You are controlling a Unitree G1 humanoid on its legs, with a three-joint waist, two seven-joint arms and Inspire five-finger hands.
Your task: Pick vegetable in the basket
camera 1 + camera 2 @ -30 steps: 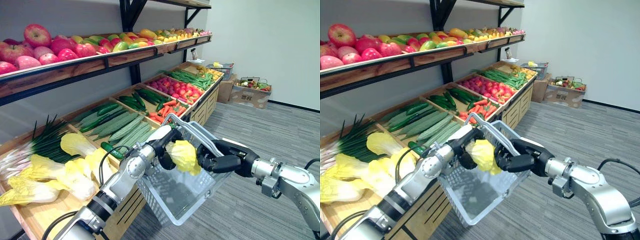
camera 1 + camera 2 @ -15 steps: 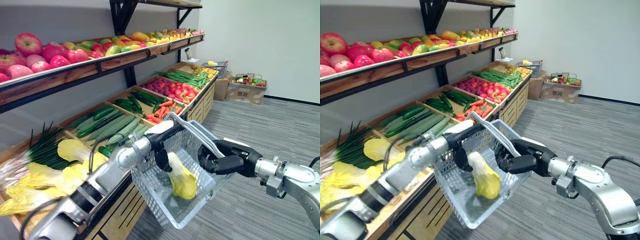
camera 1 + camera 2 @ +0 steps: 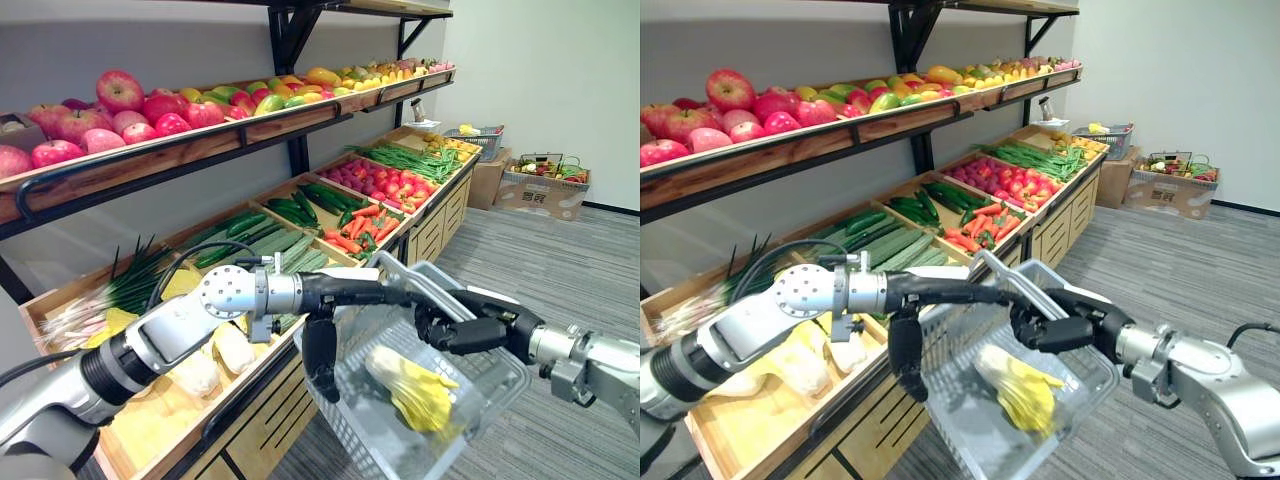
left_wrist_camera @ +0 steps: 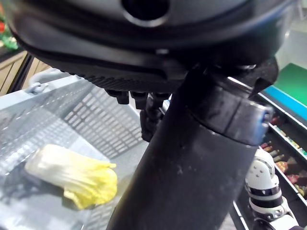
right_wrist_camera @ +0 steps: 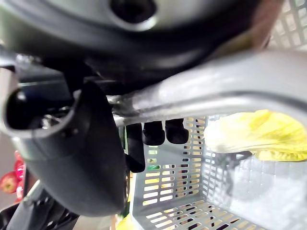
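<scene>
Since the cabbage (image 3: 410, 386) lies on the bottom of the grey basket (image 3: 350, 432), well apart from both hands, the step in hand looks like clearing the left arm away and readying for another vegetable. The left hand (image 3: 320, 356) hangs with its fingers straight, pointing down and holding nothing, at the basket's corner nearest the stand (image 3: 150, 425); whether it is just inside the rim or just outside it I cannot tell. The right hand (image 3: 455, 331) is curled round the basket's handle (image 5: 216, 93) and carries the basket in the air beside the stand. To do this well, I would raise the left hand straight up first, until the fingertips are above the rim and the handle, and only then swing it back toward the stand. A sideways move made too low could catch the mesh wall or knock the handle and jolt the basket. The right hand should grip firmly and hold the basket level, because the basket seems tipped and the cabbage could slide to the low side, pulling against the wrist. It would also help to hold the basket close to the stand's front edge, so the next carry is short. More cabbages (image 3: 215, 352) lie in the nearest bin, with cucumbers (image 3: 268, 241) and carrots (image 3: 350, 236) in bins further along. A soft leafy head like this needs a gentle hold round its thick end, not its loose leaves.
</scene>
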